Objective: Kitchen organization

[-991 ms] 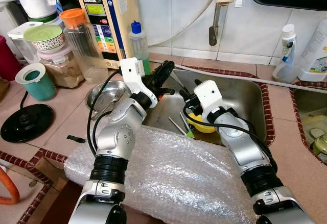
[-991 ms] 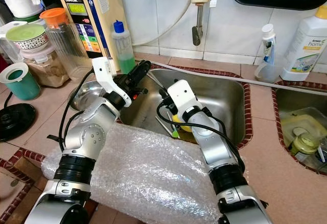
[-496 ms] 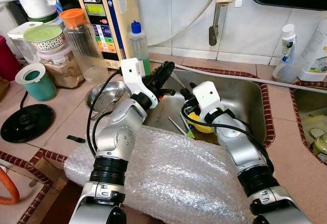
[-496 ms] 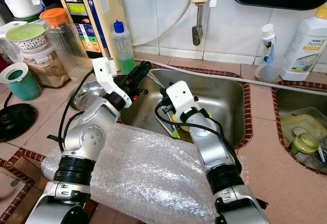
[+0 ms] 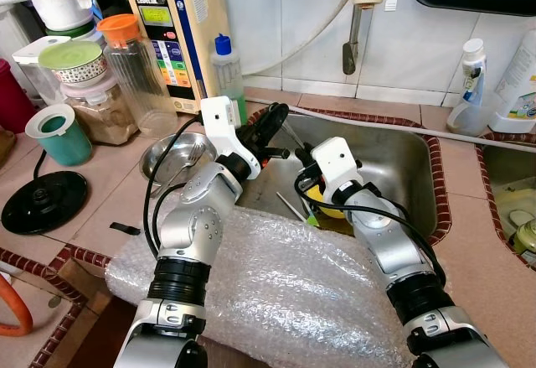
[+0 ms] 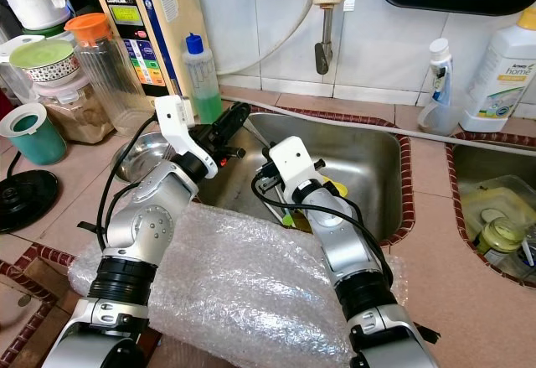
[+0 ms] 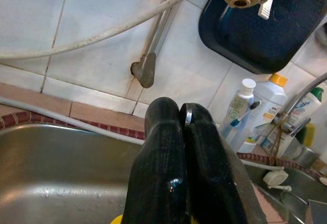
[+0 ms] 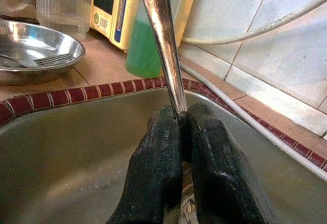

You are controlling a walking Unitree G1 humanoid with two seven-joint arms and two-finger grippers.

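Steel sink (image 5: pixel 402 163) w/ both arms reaching in over a bubble-wrap sheet (image 5: pixel 276 292) draped on the counter edge. Vs 1 s ago: right arm has shifted left a bit, so the yellow bowl (image 6: pixel 335 189) now peeks out to its right instead of sitting under the wrist; left arm barely changed, fingers tipped slightly higher.

Right gripper (image 8: pixel 178 124) is clenched on a metal utensil handle (image 8: pixel 162 40), which sticks up past the fingertips toward the green soap bottle (image 5: pixel 224 70). Left gripper (image 7: pixel 183 117) has fingers pressed together w/ a thin bit of metal showing between the tips; what it belongs to isn't clear. It hangs over the sink's left rim.

Containers: sink holds the yellow bowl plus a few loose utensils, one green-tipped (image 5: pixel 311 215). Small steel bowl (image 5: pixel 172 154) on counter left of sink has a fork (image 8: pixel 38 59) in it. Further left: teal cup (image 5: pixel 57 132), clear jar of brown stuff (image 5: pixel 102 112), orange-lidded pitcher (image 5: pixel 138 75), beige wall appliance (image 5: pixel 180 33), black round base (image 5: pixel 42 200).

Counter is pinkish tile w/ dark red trim; white tiled wall, tap (image 5: pixel 356 28) above sink. Right side: spray bottle (image 5: pixel 467 83), white detergent bottle (image 6: pixel 502 66), second basin (image 6: pixel 498 217) w/ items.
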